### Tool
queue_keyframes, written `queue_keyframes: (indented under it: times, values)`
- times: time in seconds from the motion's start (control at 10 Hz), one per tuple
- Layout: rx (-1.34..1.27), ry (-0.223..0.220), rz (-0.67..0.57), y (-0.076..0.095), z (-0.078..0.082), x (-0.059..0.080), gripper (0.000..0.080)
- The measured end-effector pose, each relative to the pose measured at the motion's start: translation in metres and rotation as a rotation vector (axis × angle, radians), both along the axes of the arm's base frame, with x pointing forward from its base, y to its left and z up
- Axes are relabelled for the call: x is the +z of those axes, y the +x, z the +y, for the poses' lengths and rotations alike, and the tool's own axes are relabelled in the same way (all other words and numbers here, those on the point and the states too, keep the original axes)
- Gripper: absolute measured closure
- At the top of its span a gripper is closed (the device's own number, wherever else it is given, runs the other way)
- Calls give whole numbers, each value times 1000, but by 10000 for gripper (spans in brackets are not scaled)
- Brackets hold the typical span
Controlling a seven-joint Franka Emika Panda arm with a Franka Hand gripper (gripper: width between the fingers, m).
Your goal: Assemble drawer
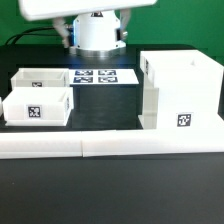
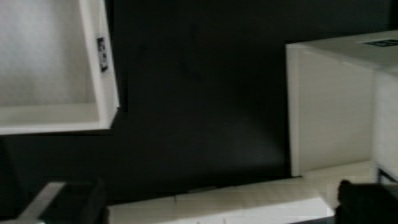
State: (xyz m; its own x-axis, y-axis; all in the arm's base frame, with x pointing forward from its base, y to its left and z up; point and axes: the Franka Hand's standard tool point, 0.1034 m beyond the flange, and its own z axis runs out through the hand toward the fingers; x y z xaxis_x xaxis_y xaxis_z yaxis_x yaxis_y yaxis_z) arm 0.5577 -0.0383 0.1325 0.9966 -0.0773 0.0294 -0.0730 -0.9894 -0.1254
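A tall white drawer housing (image 1: 180, 90), closed at the top and carrying a marker tag, stands at the exterior view's right. Two small white drawer boxes lie at the exterior view's left, one behind (image 1: 40, 78) and one in front (image 1: 35, 105). In the wrist view my gripper (image 2: 217, 205) is open and empty, its dark fingertips (image 2: 63, 200) far apart, high above the table. Below it lie one drawer box (image 2: 54, 80) and the housing (image 2: 347, 100), with bare black table between them. The gripper itself is at the top of the exterior view.
The marker board (image 1: 97, 76) lies at the back middle before the robot base (image 1: 97, 35). A long white rail (image 1: 100, 148) runs along the table's front; it also shows in the wrist view (image 2: 231, 200).
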Motion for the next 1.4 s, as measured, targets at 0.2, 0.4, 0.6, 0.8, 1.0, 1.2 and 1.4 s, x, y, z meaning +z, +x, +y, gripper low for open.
queue_keyframes:
  times: [0.2, 0.4, 0.6, 0.8, 1.0, 1.2, 1.4]
  values:
    - [23, 0, -4, -3, -8, -9, 151]
    - [23, 0, -3, -3, -8, -9, 151]
    - [-12, -4, 12, -10, -17, -14, 151]
    - [-47, -27, 24, -23, -37, -33, 151]
    - [-53, -47, 25, -31, -41, -49, 151]
    - [-37, -73, 14, -36, -44, -66, 151]
    - [-31, -89, 13, -37, -46, -80, 151]
